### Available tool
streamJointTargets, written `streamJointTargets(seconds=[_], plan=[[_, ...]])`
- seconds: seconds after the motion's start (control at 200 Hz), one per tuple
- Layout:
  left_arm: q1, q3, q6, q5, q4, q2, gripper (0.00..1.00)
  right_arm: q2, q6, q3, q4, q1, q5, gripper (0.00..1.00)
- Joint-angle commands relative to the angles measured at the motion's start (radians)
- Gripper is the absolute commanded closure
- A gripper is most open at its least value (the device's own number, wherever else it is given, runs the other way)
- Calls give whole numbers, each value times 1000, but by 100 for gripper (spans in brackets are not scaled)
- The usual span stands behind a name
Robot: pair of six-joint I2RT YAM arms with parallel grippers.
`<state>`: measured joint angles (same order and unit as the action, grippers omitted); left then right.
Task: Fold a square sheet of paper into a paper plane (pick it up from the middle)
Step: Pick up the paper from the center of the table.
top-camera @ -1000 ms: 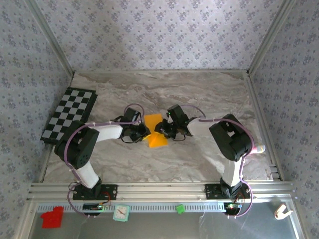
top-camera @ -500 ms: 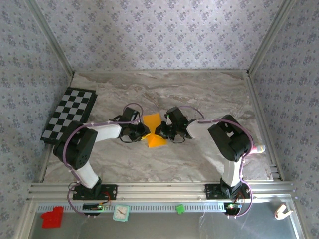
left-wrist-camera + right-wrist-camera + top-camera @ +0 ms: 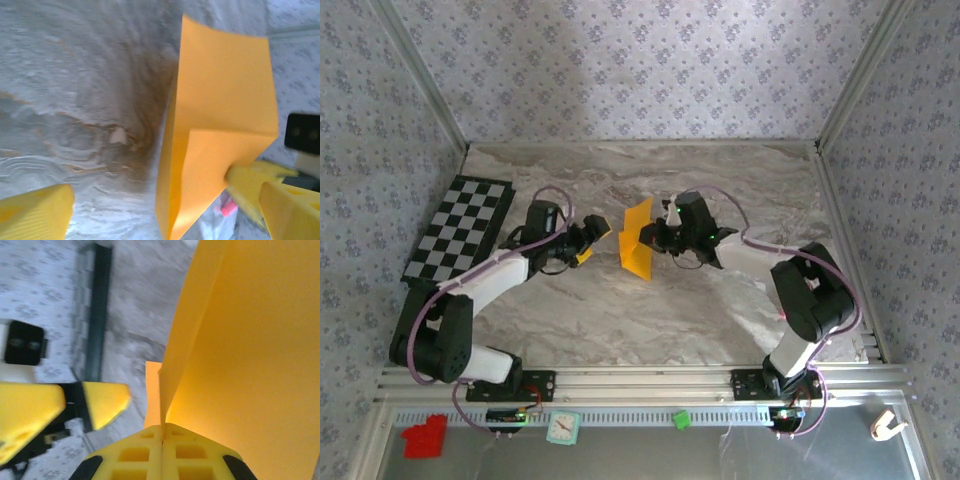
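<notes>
We see the orange sheet of paper (image 3: 638, 245) standing on edge over the middle of the table (image 3: 720, 180). It is creased, with one flap doubled back over the rest. Whether its lower corner touches the marbled surface we cannot tell.

The right gripper (image 3: 162, 435) has its yellow fingers pressed flat together on the paper's right edge. In its wrist view the sheet rises straight out of the seam between them.

The left gripper (image 3: 592, 243) sits just to the left of the paper with its jaws spread wide and nothing between them. It is apart from the sheet, and in the left wrist view the paper stands ahead of the two parted fingers.

Further out, a black-and-white checkered mat (image 3: 460, 228) lies at the table's left edge. A small red block (image 3: 425, 437) rests on the near ledge, in front of the left arm's base.
</notes>
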<state>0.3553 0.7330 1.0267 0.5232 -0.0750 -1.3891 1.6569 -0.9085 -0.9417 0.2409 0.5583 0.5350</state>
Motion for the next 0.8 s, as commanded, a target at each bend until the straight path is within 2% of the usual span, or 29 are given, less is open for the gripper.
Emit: streamJointTargets(seconds=[0.0, 0.09, 0.39, 0.795], plan=[[2, -14, 87, 116, -209, 33, 0, -46, -1, -31, 95, -17, 90, 97], [15, -17, 134, 142, -297, 42, 0, -61, -21, -38, 135, -25, 135, 97], [74, 5, 182, 188, -428, 22, 2, -60, -129, -34, 278, -38, 205, 96], [79, 0, 139, 174, -423, 41, 40, -43, -161, -20, 296, -52, 231, 92]])
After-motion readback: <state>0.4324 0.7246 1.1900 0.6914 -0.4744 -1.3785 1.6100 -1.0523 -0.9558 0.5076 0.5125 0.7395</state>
